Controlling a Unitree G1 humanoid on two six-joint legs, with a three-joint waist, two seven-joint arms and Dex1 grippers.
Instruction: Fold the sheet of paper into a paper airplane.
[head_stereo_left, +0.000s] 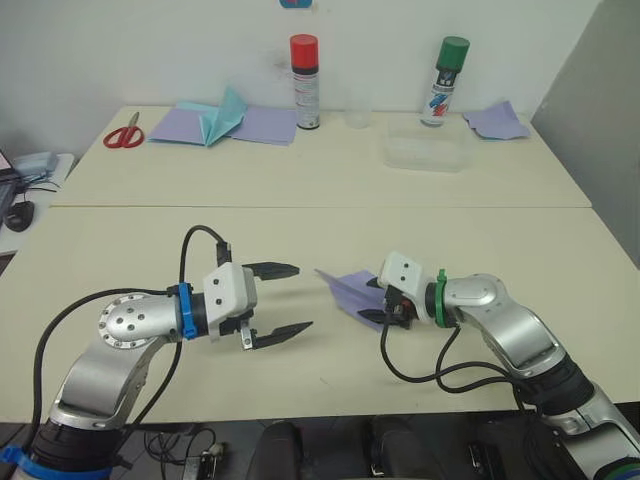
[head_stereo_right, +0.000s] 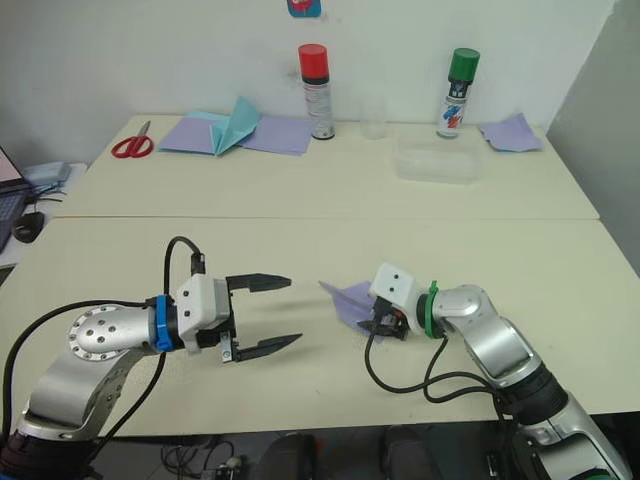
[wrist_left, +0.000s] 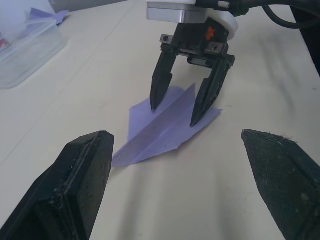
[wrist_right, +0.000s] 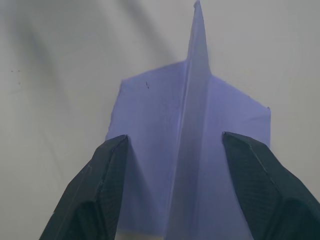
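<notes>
The lavender sheet of paper lies on the near table folded into a pointed paper airplane (head_stereo_left: 345, 290), nose toward my left gripper, with a raised centre ridge (wrist_right: 196, 100). My right gripper (head_stereo_left: 386, 304) is open and straddles the tail end, one fingertip (wrist_left: 155, 102) on each wing beside the ridge. My left gripper (head_stereo_left: 300, 297) is open and holds nothing; it hovers well above the table a short way left of the nose, fingers aimed at the plane.
On the far table lie red scissors (head_stereo_left: 123, 133), flat lavender sheets with a teal pointed paper piece (head_stereo_left: 226, 114), a red-capped can (head_stereo_left: 305, 82), a green-capped can (head_stereo_left: 445, 80), a clear plastic container (head_stereo_left: 425, 150) and a lavender scrap (head_stereo_left: 497, 120).
</notes>
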